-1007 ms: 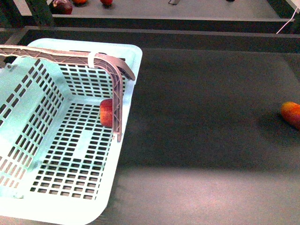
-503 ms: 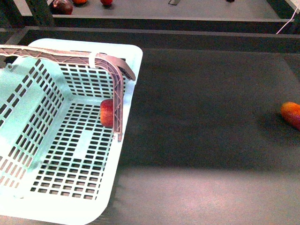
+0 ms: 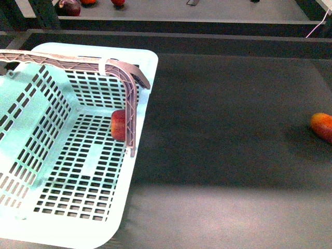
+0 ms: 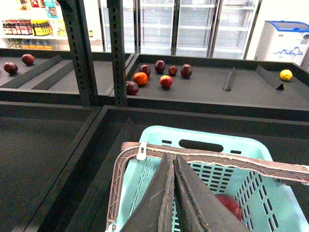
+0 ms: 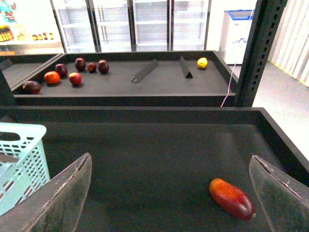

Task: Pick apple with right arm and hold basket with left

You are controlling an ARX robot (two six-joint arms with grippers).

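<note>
The basket (image 3: 62, 155) is pale turquoise plastic with slotted walls and floor, and sits at the left end of the dark table (image 3: 233, 129). Its grey-brown ribbed handle (image 3: 129, 104) arches over the rim, with a white band clipped near the bend. An oval hand-hole shows in its far wall in the left wrist view. Inside, low against the wall nearest the table's open middle and partly hidden behind the handle's upright, lies the apple (image 3: 118, 125): round, red, with faint pale speckling.

The left claw (image 4: 174, 193) hangs above the basket, its two dark fingers (image 4: 157, 203) pressed together so that only a thin seam shows between them. The handle crosses just beyond the fingertips, and the pictures do not settle whether the claw touches it; nothing is seen gripped. The apple (image 4: 228, 205) lies below and just to one side of this claw, down on the basket floor.

The right claw (image 5: 169, 193) stands spread wide, its two pale fingers (image 5: 58, 198) at opposite edges of its wrist view, holding nothing and touching nothing. The basket's corner (image 5: 21, 159) lies beyond one finger. An elongated orange-red fruit (image 5: 231, 198) rests on the table between the fingers, nearer the other one.
</note>
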